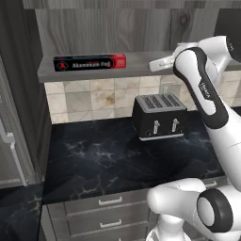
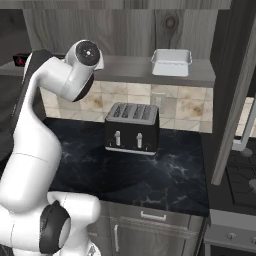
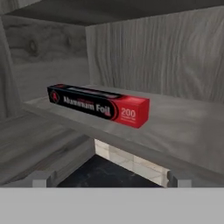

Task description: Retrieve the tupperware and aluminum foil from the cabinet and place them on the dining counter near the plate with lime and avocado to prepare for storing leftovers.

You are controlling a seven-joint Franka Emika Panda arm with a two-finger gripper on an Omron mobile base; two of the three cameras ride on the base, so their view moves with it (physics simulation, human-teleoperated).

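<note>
— Foil first: where do we see it?
— We find the aluminum foil (image 3: 99, 105) lying flat on the cabinet (image 1: 141, 28) shelf, at eleven o'clock in the left base view, red end toward the middle.
— And the gripper (image 3: 107, 178)?
— Our fingertips (image 3: 40, 178) stand wide apart, holding nothing, short of the shelf edge.
— Tupperware?
— We spot the tupperware (image 2: 171, 62) on the same shelf, at one o'clock in the right base view, above the toaster (image 2: 132, 128).

black toaster (image 1: 158, 116), marble worktop (image 1: 103, 162), drawers (image 1: 106, 214)
</note>
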